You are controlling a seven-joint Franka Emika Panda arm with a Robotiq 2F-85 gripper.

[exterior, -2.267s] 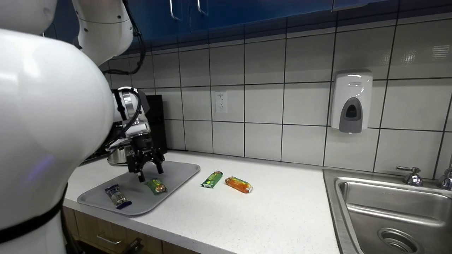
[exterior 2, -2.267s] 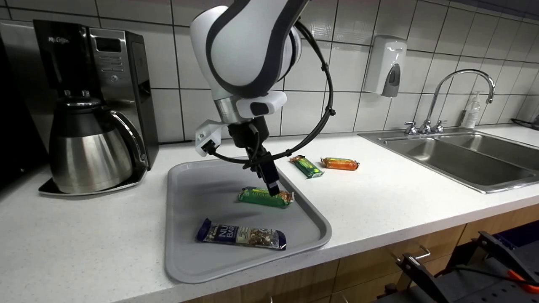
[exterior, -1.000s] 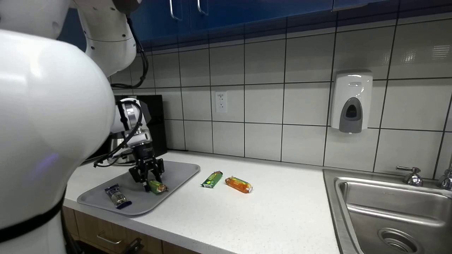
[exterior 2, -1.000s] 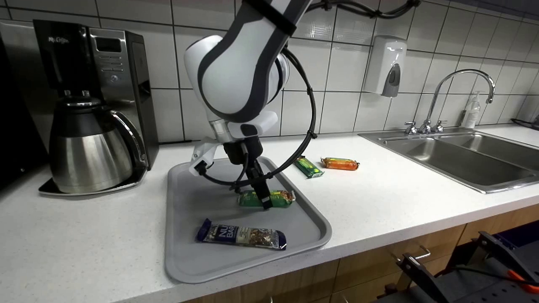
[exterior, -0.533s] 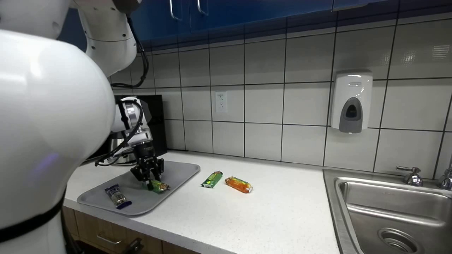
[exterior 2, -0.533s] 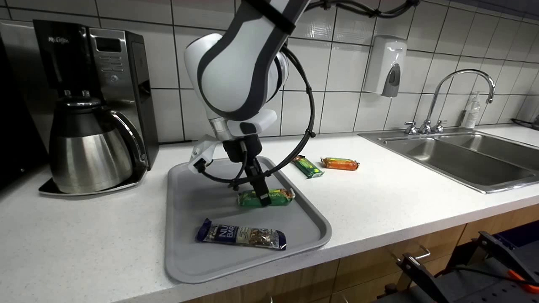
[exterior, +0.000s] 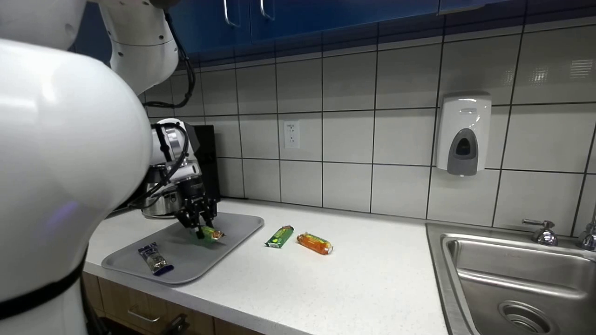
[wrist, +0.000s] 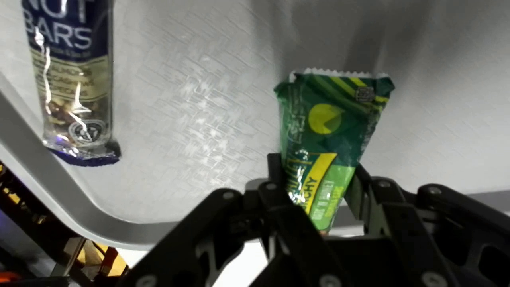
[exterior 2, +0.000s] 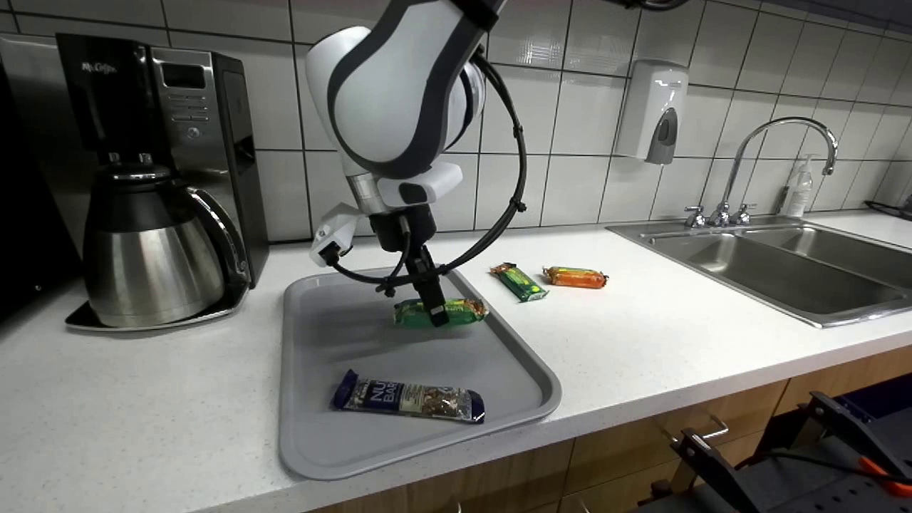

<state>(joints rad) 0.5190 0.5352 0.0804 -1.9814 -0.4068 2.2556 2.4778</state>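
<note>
Clasping green-wrapped bar (wrist: pixel 324 135) between jaws near mid-length, across narrow width, presumably for balance; suspending it above grey tray (exterior 2: pixel 356 445). Lying apart on tray: dark-blue nut bar (exterior 2: pixel 407 397). Interposed before worktop (exterior 2: pixel 641 313): raised rim (exterior 2: pixel 524 353). Beyond rim: second green bar (exterior 2: pixel 520 282), orange bar (exterior 2: pixel 576 277). At opposite side: coffee maker (exterior 2: pixel 191 142).

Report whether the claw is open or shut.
The claw is shut on a green bar: in the wrist view, its fingers sit against both of the bar's long sides.
</note>
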